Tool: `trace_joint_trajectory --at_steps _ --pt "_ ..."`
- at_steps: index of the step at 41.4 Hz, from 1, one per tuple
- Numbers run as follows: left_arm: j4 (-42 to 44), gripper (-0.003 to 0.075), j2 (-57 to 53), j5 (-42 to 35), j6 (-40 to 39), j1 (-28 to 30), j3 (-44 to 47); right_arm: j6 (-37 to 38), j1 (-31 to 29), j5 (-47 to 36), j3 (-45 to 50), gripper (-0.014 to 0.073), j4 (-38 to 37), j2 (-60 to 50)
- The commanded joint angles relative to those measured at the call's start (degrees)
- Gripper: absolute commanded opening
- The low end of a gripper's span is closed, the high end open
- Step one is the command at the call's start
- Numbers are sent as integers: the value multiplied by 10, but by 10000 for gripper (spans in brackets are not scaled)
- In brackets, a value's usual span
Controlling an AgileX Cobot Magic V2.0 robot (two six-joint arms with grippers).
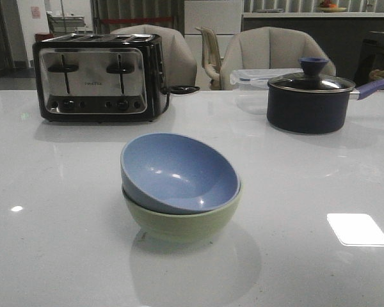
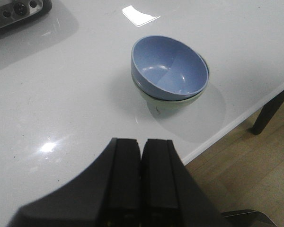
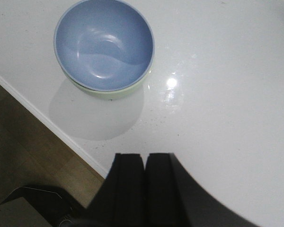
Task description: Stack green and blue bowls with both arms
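Left to right: toaster [image 1: 99,77] at the table's [image 1: 38,243] rear left; centre, blue bowl [image 1: 179,171] nested, tilted, in green bowl [image 1: 185,220]; saucepan [image 1: 309,99] rear right; left gripper [image 2: 141,179] and right gripper [image 3: 144,184] both closed, empty, apart from the bowls—stacking appears done, at most levelling the tilt remains.

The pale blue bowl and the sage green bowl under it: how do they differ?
The dusty blue matte bowl sits on top, nested inside the pale sage green matte bowl, which rests on the white table. The blue bowl is tilted, with its opening facing partly forward; the green one stands level. The blue bowl's inside shows fully; the green one's is hidden. Both are plain, round and of similar size.
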Motion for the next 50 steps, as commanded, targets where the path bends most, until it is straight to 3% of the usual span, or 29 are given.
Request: trace_joint_trajectory --at_steps 1,9,14,21,29,38,46,50 --pt "-8 99 2 -45 -6 -5 -14 0 -1 -38 -16 40 -2 -4" --pt "4 99 -15 -63 -6 1 -8 0 -1 -38 -16 40 -2 -4" --pt "16 99 -59 -98 -6 66 11 0 -1 -38 -16 40 -2 -4" --pt "22 99 -157 -219 -6 186 111 0 -1 -38 -16 40 -2 -4" --pt "11 99 -234 -307 -6 259 220 0 -1 -38 -16 40 -2 -4" --pt "15 99 -294 -437 -12 273 335 0 -1 -38 -16 40 -2 -4" --pt "13 99 -329 -513 -12 281 404 0 -1 -38 -16 40 -2 -4" --pt "13 99 -329 -508 -12 281 401 0 -1 -39 -16 40 -2 -4"
